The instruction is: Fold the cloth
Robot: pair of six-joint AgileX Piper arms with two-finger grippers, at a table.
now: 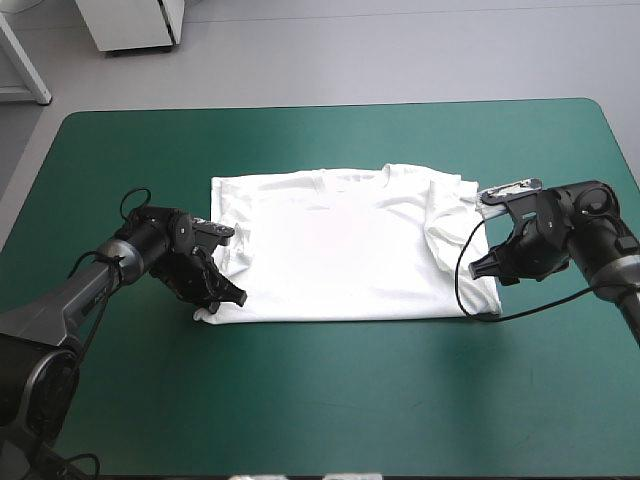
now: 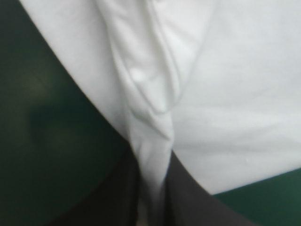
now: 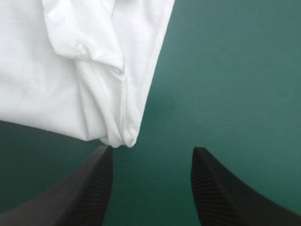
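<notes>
The white T-shirt [image 1: 340, 250] lies spread flat in the middle of the table, collar toward the far edge, both sleeves folded inward. My left gripper [image 1: 228, 297] sits low at the shirt's near left corner. In the left wrist view it [image 2: 153, 188] is shut on a pinched ridge of the T-shirt [image 2: 225, 94]. My right gripper [image 1: 483, 270] hovers at the near right corner. In the right wrist view it [image 3: 150, 153] stands open over bare cover, with the corner of the T-shirt [image 3: 70, 84] just ahead of one finger [image 3: 101, 179], apart from it.
The teal-green cover [image 1: 350, 400] runs broad between the shirt's hem and the table's near edge. Strips of cover also show to the left and right of the shirt and beyond its collar.
</notes>
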